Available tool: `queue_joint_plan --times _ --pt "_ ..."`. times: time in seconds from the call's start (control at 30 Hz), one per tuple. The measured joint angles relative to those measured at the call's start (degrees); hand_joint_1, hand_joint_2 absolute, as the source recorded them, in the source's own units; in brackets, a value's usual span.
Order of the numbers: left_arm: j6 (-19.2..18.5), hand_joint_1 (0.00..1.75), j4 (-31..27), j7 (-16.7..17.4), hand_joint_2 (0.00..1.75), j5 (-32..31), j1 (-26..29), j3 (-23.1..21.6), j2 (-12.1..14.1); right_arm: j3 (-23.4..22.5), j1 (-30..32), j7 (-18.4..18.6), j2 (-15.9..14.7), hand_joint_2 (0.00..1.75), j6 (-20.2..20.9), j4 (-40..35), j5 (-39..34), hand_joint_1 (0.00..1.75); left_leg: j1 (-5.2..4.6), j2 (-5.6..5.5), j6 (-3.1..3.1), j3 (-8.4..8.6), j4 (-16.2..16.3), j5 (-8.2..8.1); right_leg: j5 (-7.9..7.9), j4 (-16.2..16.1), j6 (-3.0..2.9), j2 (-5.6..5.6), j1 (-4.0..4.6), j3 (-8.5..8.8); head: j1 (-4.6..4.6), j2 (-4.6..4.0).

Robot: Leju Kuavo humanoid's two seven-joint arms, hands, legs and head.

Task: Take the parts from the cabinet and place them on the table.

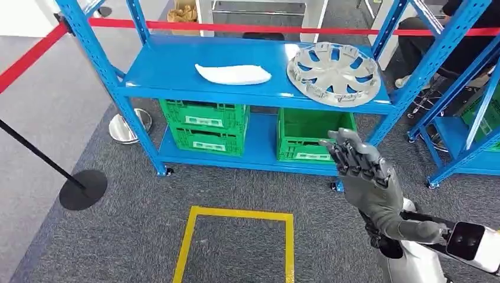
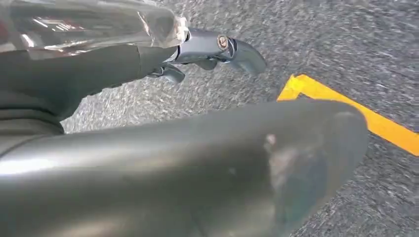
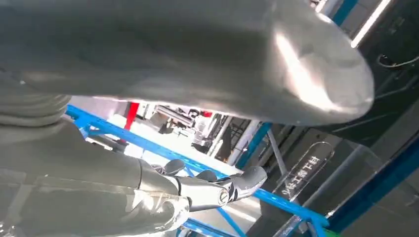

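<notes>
My right hand (image 1: 365, 177) is raised before the blue rack (image 1: 177, 65), fingers (image 1: 348, 156) spread, holding nothing. The silver wheel cover (image 1: 334, 72) and white moulded part (image 1: 233, 73) lie on its upper shelf. My left hand (image 2: 212, 49) hangs over carpet, fingers apart, empty.

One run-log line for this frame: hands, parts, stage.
stage: reaching, nothing taken | right hand: raised, holds nothing, short of blue shelf | left hand: hangs over carpet | wheel cover and white part: on shelf
</notes>
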Motion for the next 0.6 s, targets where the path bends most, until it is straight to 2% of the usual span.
queue_joint_plan --times 0.03,0.07,0.1,0.13,0.2,0.23,0.33,0.4,0.43,0.5,0.53,0.57,0.6 --pt "0.0 0.0 0.0 0.0 0.0 0.0 0.0 0.0 0.0 0.0 0.2 0.0 0.0 0.0 0.0 0.0 0.0 0.0 -0.08 -0.01 0.09 0.16 0.0 -0.24 -0.76 3.8 0.09 0.0 0.01 -2.5 0.09 0.0" --pt "0.0 0.0 0.0 0.0 0.0 0.0 0.1 0.0 0.0 0.1 0.4 0.0 0.0 0.0 0.0 0.1 0.0 0.0 -0.13 -0.06 0.06 0.45 0.0 -0.49 -0.15 5.0 0.03 0.01 0.0 -3.9 0.0 0.0" --pt "0.0 0.0 0.0 0.0 0.0 0.0 0.1 0.0 0.0 0.1 0.4 0.0 0.0 0.0 0.0 0.2 0.0 0.0 -0.15 -0.12 0.02 0.91 0.0 -0.83 1.88 3.3 -0.14 0.0 0.01 -3.67 0.04 0.0" --pt "-0.1 0.0 0.0 0.0 0.0 -0.1 0.2 0.0 0.0 0.2 0.3 0.2 0.0 0.0 -0.2 0.3 0.0 0.0 -0.15 -0.21 -0.11 1.49 0.0 -1.21 4.92 -1.1 -0.36 0.0 0.01 -2.09 0.07 0.0" --pt "-0.1 0.0 0.0 0.0 0.0 -0.4 0.1 0.0 0.0 0.2 0.1 0.8 0.0 0.0 -0.9 0.8 0.2 0.0 -0.15 -0.29 -0.54 2.72 0.0 -2.08 10.46 -11.6 -0.91 -0.07 0.01 2.26 0.15 0.0" --pt "-0.1 0.0 0.0 0.0 0.0 -0.5 0.1 0.0 0.0 0.2 -0.1 0.9 0.0 0.0 -1.4 1.4 0.2 0.0 -0.56 -0.28 -1.02 2.46 0.2 -2.54 9.41 -12.7 -1.0 -0.16 0.22 3.0 0.11 0.0" --pt "-0.1 0.0 0.0 -0.1 0.0 -0.9 0.0 0.0 0.1 -0.1 -0.1 0.8 0.0 0.0 -2.6 2.5 0.3 0.0 -0.25 -0.11 -1.9 2.81 -0.1 -3.18 8.82 -12.9 -1.93 0.17 0.67 3.35 0.0 0.0" --pt "-0.1 0.0 0.0 -0.1 0.0 -0.9 -0.1 -0.1 0.1 -0.4 0.2 0.1 0.0 0.0 -3.0 3.0 0.4 0.0 -0.09 -0.03 -2.58 3.08 0.5 -3.79 8.74 -13.3 -2.39 0.24 0.08 4.06 0.04 0.0" --pt "-0.1 0.0 0.0 -0.2 0.0 -0.9 -0.2 -0.1 0.0 -0.5 0.5 -0.2 0.0 0.0 -3.2 3.1 0.6 0.0 -0.1 0.02 -2.91 1.96 2.8 -4.86 8.45 -13.3 -2.78 0.13 0.04 4.39 -0.35 0.0" --pt "0.0 0.0 0.0 -0.3 0.0 -0.9 -0.1 -0.1 0.2 -0.9 1.5 -0.5 0.0 0.0 -4.4 3.5 2.2 0.0 0.13 0.07 -3.38 -3.57 12.2 -8.73 7.91 -13.3 -3.07 -0.04 0.02 4.79 -0.39 0.0" --pt "0.0 0.0 0.0 -0.4 0.0 -0.9 0.1 -0.1 0.1 -1.1 2.1 -0.5 0.0 0.0 -5.7 3.8 3.8 0.0 0.13 0.08 -3.51 -6.53 16.6 -9.83 7.61 -13.3 -3.06 -0.03 0.02 4.98 -0.37 0.0" --pt "0.0 0.0 0.0 -0.5 0.0 -0.8 0.3 -0.1 0.1 -1.4 2.7 -0.4 -0.1 0.0 -6.9 4.2 5.1 0.0 0.16 0.09 -3.55 -8.48 18.6 -9.52 7.3 -13.3 -3.03 -0.02 0.0 5.27 -0.37 0.0" --pt "0.0 0.0 0.0 -0.5 0.0 -0.8 0.4 -0.1 0.1 -1.9 3.2 0.2 -0.1 0.0 -8.7 4.5 6.5 0.0 0.18 0.1 -3.5 -8.8 17.7 -7.81 6.97 -13.3 -2.95 0.02 -0.03 5.69 -0.39 0.0"
